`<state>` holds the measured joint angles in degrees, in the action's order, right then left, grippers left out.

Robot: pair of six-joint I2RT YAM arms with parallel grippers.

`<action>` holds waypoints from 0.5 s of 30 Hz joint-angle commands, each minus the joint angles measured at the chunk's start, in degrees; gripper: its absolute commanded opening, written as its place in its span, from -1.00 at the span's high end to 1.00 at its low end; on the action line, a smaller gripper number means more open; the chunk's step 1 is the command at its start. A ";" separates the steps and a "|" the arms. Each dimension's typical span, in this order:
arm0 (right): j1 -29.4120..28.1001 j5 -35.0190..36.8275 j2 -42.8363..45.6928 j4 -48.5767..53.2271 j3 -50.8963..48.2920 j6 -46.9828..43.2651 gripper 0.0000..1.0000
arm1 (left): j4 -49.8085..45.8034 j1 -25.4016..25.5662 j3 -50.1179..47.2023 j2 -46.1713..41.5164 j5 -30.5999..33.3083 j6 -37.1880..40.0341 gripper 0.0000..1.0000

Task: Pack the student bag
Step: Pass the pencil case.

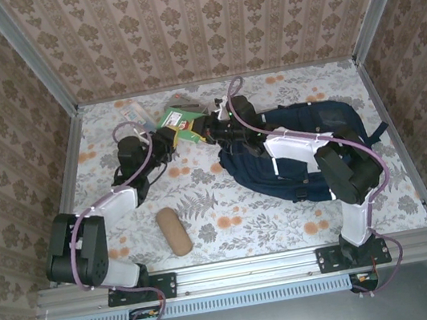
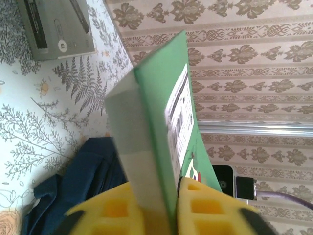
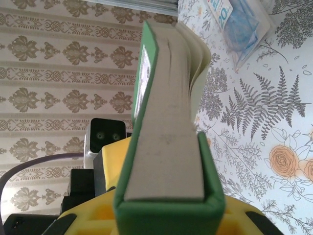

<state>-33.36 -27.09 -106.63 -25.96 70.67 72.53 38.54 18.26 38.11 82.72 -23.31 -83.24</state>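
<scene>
The student bag (image 1: 324,116), a navy backpack, lies right of centre on the table, partly under my right arm; in the left wrist view a corner of the student bag (image 2: 73,183) shows low on the left. A green book (image 1: 183,124) hangs between the two arms, just left of the bag. My left gripper (image 1: 170,140) is shut on the green book (image 2: 161,98) from the left, yellow fingers (image 2: 205,205) pressed on its covers. My right gripper (image 1: 213,133) is shut on the green book (image 3: 166,147) from the right, page edges facing the camera.
A brown cylindrical case (image 1: 174,231) lies near the front, left of centre. A clear packet (image 1: 136,107) and a brownish item (image 1: 184,100) rest by the back wall. A grey box (image 2: 56,24) and a plastic bag with blue contents (image 3: 239,24) lie on the floral tablecloth. Patterned walls enclose three sides.
</scene>
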 commanded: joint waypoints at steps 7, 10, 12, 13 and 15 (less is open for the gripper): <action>1.30 2.16 10.41 28.20 1.08 -21.59 0.11 | -8.38 -1.93 2.69 -5.70 -0.37 6.59 1.00; 2.75 9.80 12.63 43.87 3.67 -32.98 0.10 | -15.56 -2.91 3.66 -9.27 -1.28 11.42 1.00; 3.11 15.88 13.52 51.03 4.76 -38.37 0.07 | -21.68 -3.33 5.10 -11.38 -1.82 15.14 1.00; 3.29 18.37 13.65 53.91 5.20 -40.56 0.07 | -23.88 -3.39 5.58 -12.18 -2.05 16.51 1.00; 3.48 23.34 13.33 59.14 6.35 -43.67 0.07 | -27.22 -3.41 6.19 -13.63 -2.25 18.76 1.00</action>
<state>-30.17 -14.52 -94.06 17.04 74.91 39.97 18.26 14.96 41.30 72.18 -23.88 -71.55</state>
